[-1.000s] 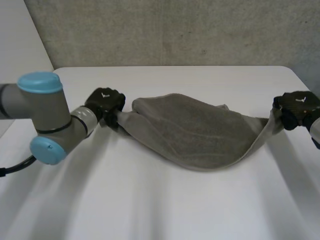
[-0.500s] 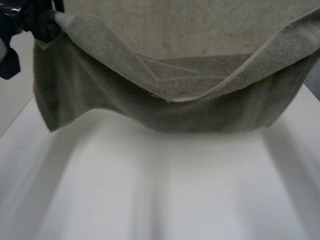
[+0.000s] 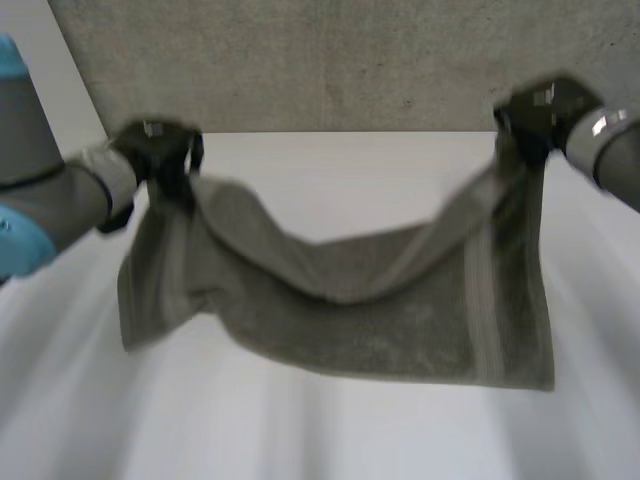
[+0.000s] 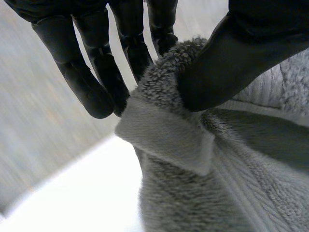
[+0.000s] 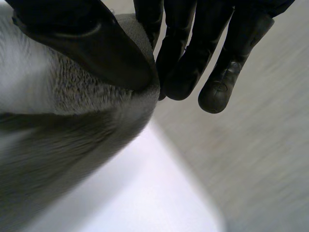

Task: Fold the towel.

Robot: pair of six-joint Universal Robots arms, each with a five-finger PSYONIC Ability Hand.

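A grey towel [image 3: 400, 320] hangs in the air over the white table [image 3: 330, 430], stretched between my two hands and sagging in the middle. My left hand [image 3: 160, 155] pinches the towel's upper left corner; in the left wrist view the thumb [image 4: 231, 63] presses the towel [image 4: 193, 159] against the fingers [image 4: 96, 82]. My right hand [image 3: 540, 115] holds the upper right corner; in the right wrist view its thumb [image 5: 91, 43] clamps the towel [image 5: 72, 125] against the fingers [image 5: 193, 63]. The towel's lower edge hangs just above the tabletop.
A grey wall [image 3: 330, 60] rises behind the table's far edge. The grey arm with light-blue caps [image 3: 30, 210] reaches in beside the towel on the left.
Both hands have lifted the towel off the table, swung it up close to the head camera, then carried it back out; it now hangs spread between them.
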